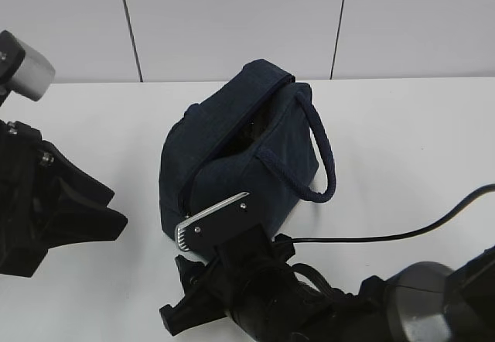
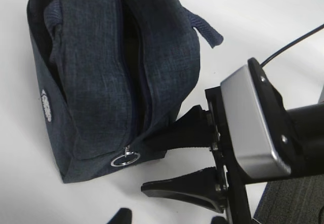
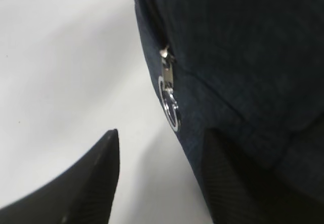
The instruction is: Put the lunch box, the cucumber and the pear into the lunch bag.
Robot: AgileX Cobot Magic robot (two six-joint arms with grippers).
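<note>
Right now the right gripper (image 3: 157,178) stands wide, its two dark fingers spread with nothing between them but bare table and the bag's lower corner; one finger (image 3: 86,183) hangs over the white table (image 3: 61,57) while the other sits against the navy fabric. That spread puts the metal ring pull (image 3: 170,102) just ahead of the gap, which suggests the arm is lined up on the zipper's end rather than on the bag's body. In the left wrist view the same ring pull (image 2: 125,159) hangs at the bottom of the zipper line, at the bag's near lower corner, with the right arm's fingers close beside it. The lunch bag (image 1: 240,152) lies on the table at centre, tipped so its mouth faces up and back, the zipper run down and the opening gaping dark, and its padded loop handle (image 1: 323,156) flops to one side. The left gripper (image 1: 77,218) waits well apart at the left edge; it is about half open. Lunch box, cucumber and pear show nowhere on the table, so they are presumably inside already or out of frame.
</note>
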